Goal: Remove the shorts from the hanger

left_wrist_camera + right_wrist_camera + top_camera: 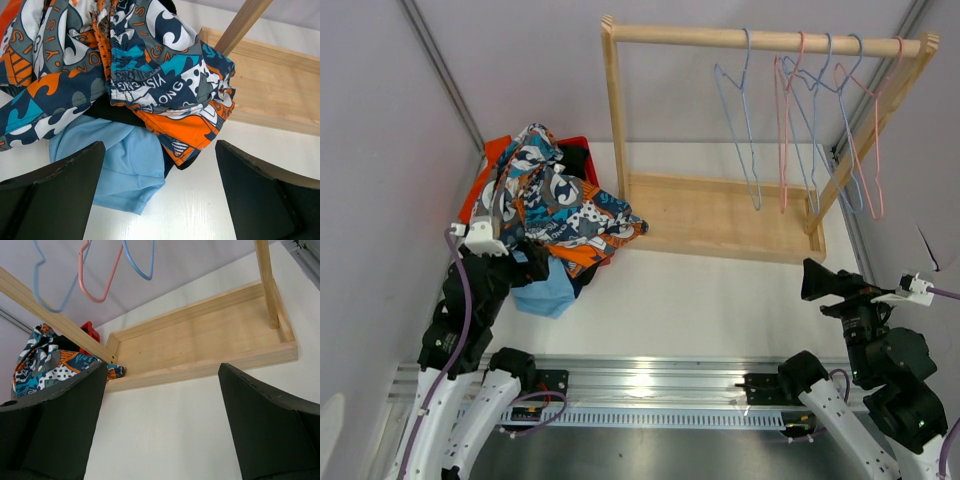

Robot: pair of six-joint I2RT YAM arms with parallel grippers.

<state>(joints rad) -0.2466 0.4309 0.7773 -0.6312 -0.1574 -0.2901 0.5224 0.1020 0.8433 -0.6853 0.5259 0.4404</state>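
Note:
The shorts lie in a heap at the table's left. The blue-orange-white patterned shorts (558, 203) are on top, also in the left wrist view (150, 65). Light blue shorts (548, 290) (120, 165) stick out at the near side, plain orange (480, 185) at the far left, and black fabric (112, 112) shows beneath. Navy shorts cannot be made out. Several blue and pink wire hangers (820, 120) hang bare on the wooden rack's rail (760, 40). My left gripper (525, 265) (160, 200) is open and empty high over the heap's near edge. My right gripper (815, 280) (162, 430) is open and empty over bare table.
The rack's wooden base tray (720, 215) (200, 340) stands at the back middle, its left post (616, 110) next to the heap. A red container edge (582, 148) shows behind the heap. Grey walls close both sides.

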